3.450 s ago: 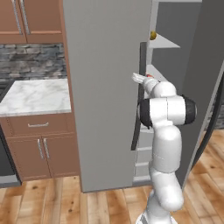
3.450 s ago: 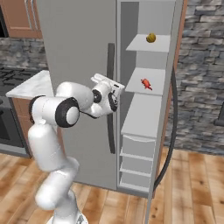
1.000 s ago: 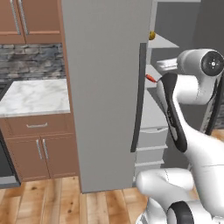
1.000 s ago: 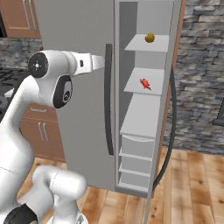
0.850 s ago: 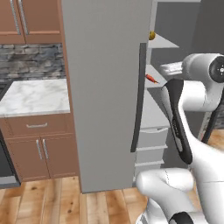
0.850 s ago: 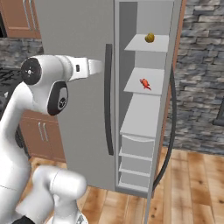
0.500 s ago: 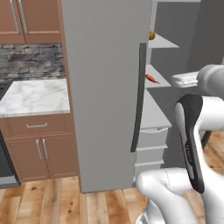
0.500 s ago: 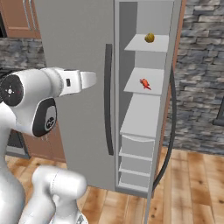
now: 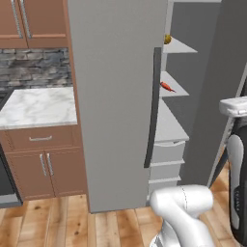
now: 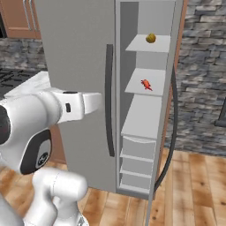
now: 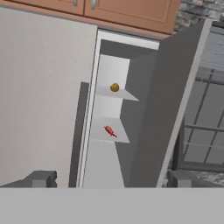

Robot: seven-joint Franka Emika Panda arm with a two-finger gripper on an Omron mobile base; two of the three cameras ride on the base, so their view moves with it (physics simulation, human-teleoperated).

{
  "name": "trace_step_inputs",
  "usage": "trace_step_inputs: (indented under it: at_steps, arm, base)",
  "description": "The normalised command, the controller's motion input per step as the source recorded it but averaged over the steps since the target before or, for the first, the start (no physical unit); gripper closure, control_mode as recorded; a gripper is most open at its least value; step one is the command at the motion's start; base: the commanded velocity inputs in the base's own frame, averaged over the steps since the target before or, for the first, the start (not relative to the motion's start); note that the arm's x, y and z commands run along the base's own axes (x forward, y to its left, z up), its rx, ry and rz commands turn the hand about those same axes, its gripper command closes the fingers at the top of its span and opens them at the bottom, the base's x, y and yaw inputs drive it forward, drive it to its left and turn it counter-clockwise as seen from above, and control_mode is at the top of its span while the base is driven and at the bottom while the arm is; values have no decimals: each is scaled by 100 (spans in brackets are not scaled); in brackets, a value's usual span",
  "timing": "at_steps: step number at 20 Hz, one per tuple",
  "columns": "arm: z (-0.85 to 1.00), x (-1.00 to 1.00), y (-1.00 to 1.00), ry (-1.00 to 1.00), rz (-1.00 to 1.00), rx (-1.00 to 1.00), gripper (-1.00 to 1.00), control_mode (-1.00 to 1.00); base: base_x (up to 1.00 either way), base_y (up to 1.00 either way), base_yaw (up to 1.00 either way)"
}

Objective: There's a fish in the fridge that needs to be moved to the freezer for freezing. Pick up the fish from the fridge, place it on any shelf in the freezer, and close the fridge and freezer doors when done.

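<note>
Fingers (image 11: 43,178) stand spread and empty at the bottom of the hand view, one dark tip to each side, with nothing between them. They are pulled well back from the tall grey unit, so the hand camera takes in the whole open narrow section at once.

On a solid pale shelf (image 11: 109,135) of the freezer (image 10: 145,106) lies the fish (image 10: 145,84), red-orange and slim, flat on its side near the middle of the shelf. One shelf higher sits a small yellow ball (image 10: 151,38). Judging by this, the placing step is done and the fish rests where it was meant to go.

The wide fridge door (image 9: 116,96) is shut, its dark bar handle (image 9: 151,108) just beside the opening. The freezer door (image 11: 168,105) stands swung out to the right, edge-on to the hand camera. What looks left is to close it: the arm (image 10: 48,110) would probably have to get round to the door's outer face and push, and from so far back a glancing contact could merely slide along the panel.
</note>
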Motion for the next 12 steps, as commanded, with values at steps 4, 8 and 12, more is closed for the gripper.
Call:
trace_step_inputs:
  at_steps: [4,8,12]
  arm:
    - [-4,-90,-46,0,0,0,-100,-100]
    - [-16,-54,-64,0,0,0,-100,-100]
    - [-20,-15,-56,0,3,0,-100,-100]
  base:
    - [0,0,0]
    - [0,0,0]
    - [0,0,0]
